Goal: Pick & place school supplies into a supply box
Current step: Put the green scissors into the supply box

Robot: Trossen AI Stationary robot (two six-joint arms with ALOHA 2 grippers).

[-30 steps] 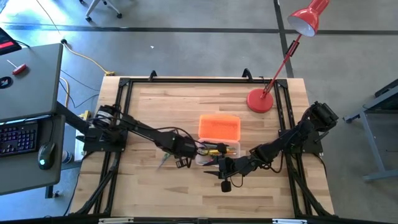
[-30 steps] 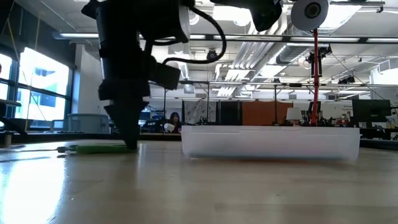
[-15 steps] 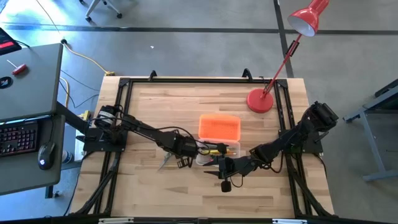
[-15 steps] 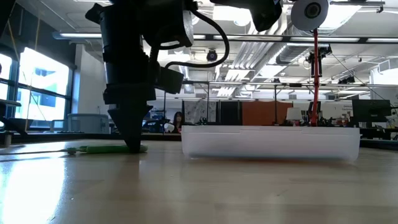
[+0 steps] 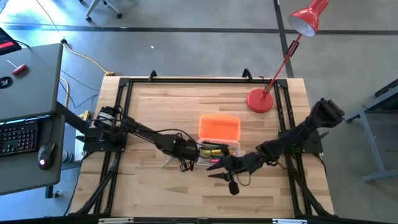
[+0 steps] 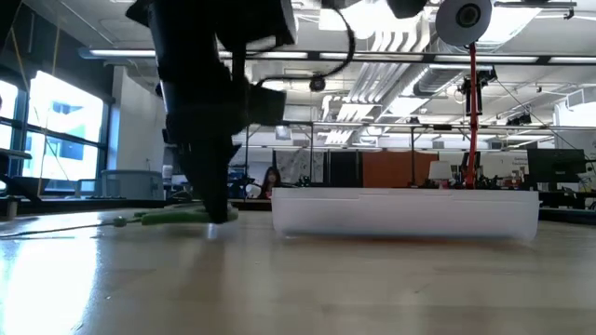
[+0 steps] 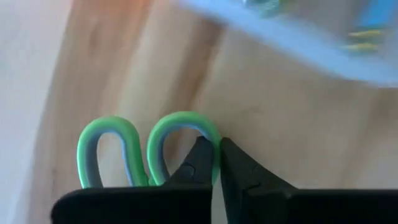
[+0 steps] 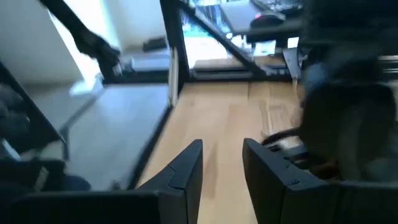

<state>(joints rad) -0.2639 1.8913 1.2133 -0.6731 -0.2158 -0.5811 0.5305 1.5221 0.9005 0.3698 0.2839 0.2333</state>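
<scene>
Already your left gripper [image 7: 216, 163] pinched the scissors [image 7: 134, 146] narrowly by one slick, stiff green loop; light; right gripper [image 8: 221, 165] parted, empty.

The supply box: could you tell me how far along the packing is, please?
Done: pens and pencils lie in the supply box, orange lid open. In hand: the left gripper is shut on the green-handled scissors beside the box. Left: scissors into the box. The right gripper waits open.

Supply box [image 5: 219, 138]: placed mid-table, pens [image 5: 213, 149] laid in its near half. Scissors [image 5: 168, 161]: laid on the table just left of the box, under the left gripper [image 5: 185, 163]. Right gripper [image 5: 216, 172]: positioned near the box's near edge. Lamp base [image 5: 259, 101]: set far right.
</scene>
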